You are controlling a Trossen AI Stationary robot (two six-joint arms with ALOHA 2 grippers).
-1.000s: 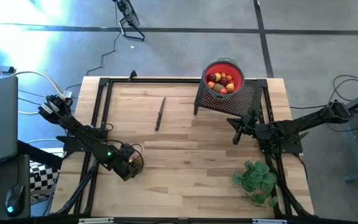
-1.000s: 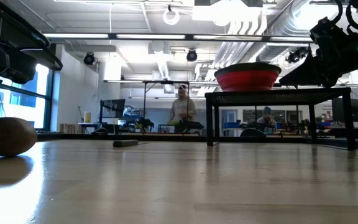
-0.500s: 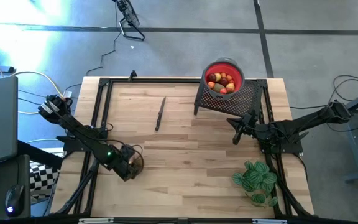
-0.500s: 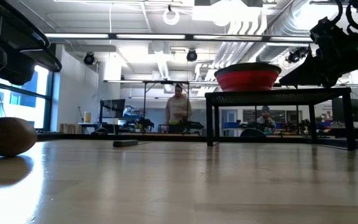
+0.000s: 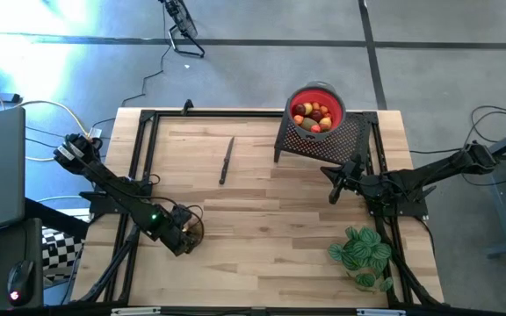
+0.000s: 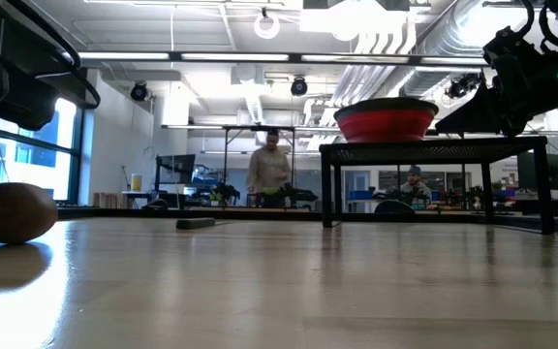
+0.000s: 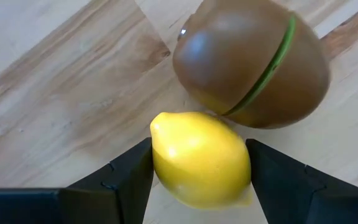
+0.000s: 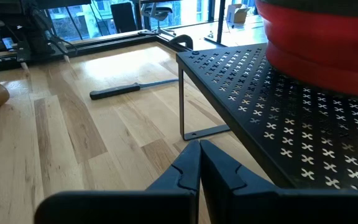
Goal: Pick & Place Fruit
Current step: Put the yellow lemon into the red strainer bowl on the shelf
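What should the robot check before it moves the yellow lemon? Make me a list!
1. Left gripper closed around the yellow lemon: ok.
2. Lemon clear of the brown kiwi-like fruit: not ok, they touch.
3. Lemon lifted off the wooden table: cannot tell.
4. Thin dark knife away from the left gripper: ok.
5. Right gripper shut and parked beside the black perforated rack: ok.
6. Red bowl sits on the rack: ok.

From above, I find the yellow lemon (image 7: 201,158) hidden under the left gripper (image 5: 183,230); the red bowl's (image 8: 328,46) rim is cut off in my right wrist view.
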